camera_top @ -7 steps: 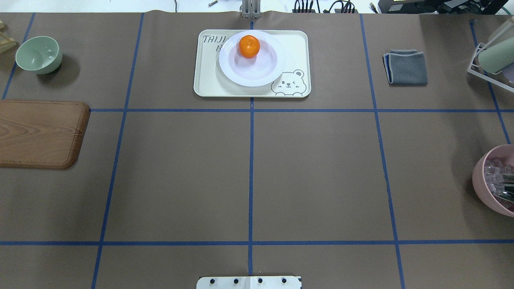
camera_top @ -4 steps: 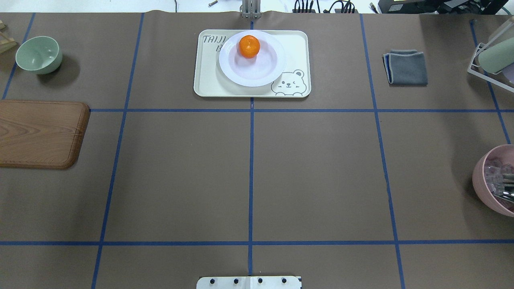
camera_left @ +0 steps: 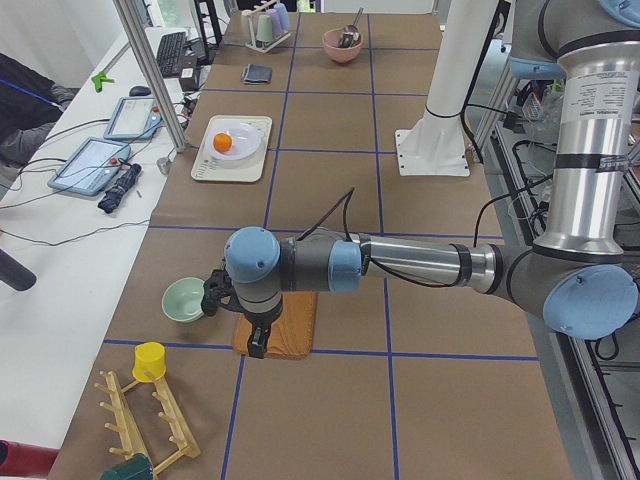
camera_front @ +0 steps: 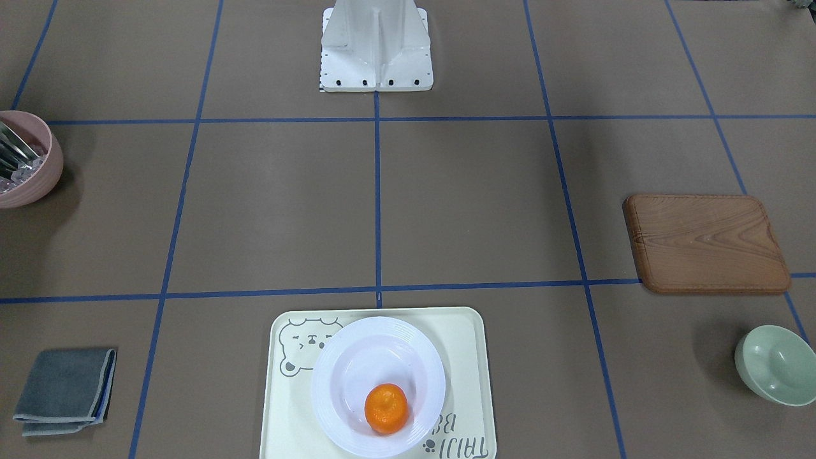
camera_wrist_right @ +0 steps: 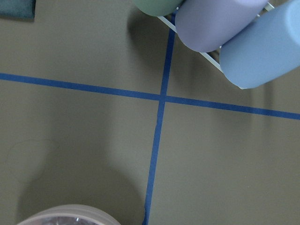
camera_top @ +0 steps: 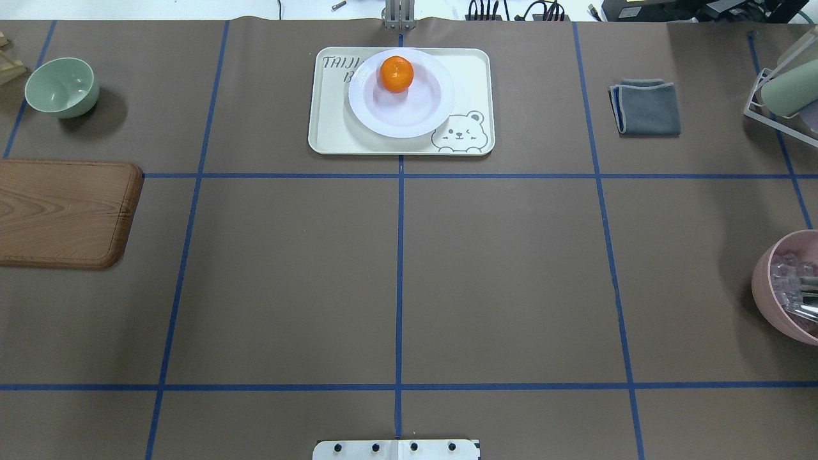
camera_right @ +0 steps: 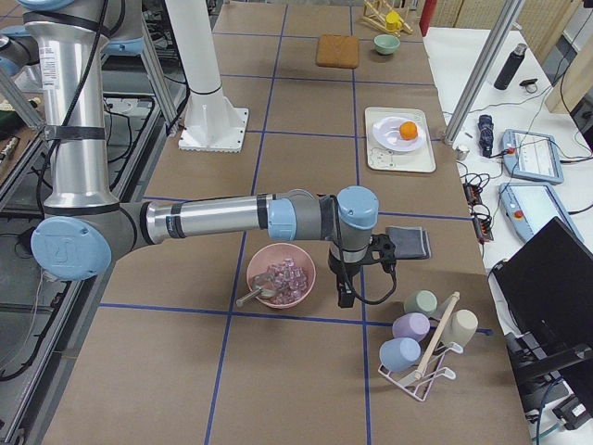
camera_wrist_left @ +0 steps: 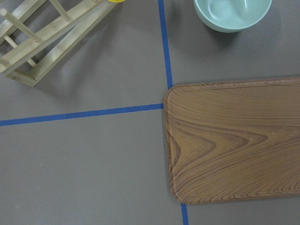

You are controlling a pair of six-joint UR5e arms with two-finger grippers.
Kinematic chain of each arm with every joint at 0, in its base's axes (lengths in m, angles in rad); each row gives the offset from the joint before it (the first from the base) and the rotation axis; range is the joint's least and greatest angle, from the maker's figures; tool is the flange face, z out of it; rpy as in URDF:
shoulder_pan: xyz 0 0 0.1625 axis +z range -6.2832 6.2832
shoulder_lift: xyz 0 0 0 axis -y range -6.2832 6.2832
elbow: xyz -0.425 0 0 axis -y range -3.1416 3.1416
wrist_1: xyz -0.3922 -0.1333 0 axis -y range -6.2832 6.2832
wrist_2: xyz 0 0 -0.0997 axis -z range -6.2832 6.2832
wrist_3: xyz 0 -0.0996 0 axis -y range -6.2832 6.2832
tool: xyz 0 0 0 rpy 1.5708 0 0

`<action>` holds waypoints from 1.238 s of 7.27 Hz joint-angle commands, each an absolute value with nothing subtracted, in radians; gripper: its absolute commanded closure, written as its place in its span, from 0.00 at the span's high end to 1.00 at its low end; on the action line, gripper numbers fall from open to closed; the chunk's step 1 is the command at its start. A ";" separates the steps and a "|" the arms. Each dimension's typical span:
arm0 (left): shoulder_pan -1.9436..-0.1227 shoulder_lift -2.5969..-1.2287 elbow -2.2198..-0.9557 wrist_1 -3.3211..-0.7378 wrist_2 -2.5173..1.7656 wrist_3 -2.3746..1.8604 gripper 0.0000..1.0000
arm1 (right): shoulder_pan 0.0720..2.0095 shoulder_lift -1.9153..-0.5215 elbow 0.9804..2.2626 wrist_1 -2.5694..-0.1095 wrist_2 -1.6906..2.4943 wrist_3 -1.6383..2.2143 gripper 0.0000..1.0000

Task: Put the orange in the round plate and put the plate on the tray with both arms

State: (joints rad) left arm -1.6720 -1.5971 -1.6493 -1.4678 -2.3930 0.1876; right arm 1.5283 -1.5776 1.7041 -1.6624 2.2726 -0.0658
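The left gripper (camera_left: 256, 343) hangs over the wooden board (camera_left: 278, 330), beside the pale green bowl (camera_left: 184, 299). The right gripper (camera_right: 345, 295) hangs just beside the pink bowl (camera_right: 280, 275), near the folded grey cloth (camera_right: 409, 241). Both show only in the side views, so I cannot tell how their jaws stand. Well apart from both, the orange (camera_top: 396, 74) lies in the round plate (camera_top: 422, 118), towards its far rim. The plate rests on the tray (camera_top: 329, 128).

orange (camera_top: 396, 73) – in round plate (camera_top: 415, 115) | plate – on tray (camera_top: 332, 128)
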 commanded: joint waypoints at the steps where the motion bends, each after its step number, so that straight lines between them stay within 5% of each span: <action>1: -1.672 -1.591 -1.648 -1.462 -2.393 0.187 0.99 | 1.534 -1.611 1.710 -1.661 2.278 -0.055 1.00; 9: -1.674 -1.523 -1.654 -1.466 -2.391 0.189 0.99 | 1.555 -1.618 1.796 -1.660 2.278 -0.066 1.00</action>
State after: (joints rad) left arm -1.6736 -1.5239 -1.6541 -1.4664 -2.3920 0.1886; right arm 1.5554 -1.6191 1.7958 -1.6598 2.2770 -0.0660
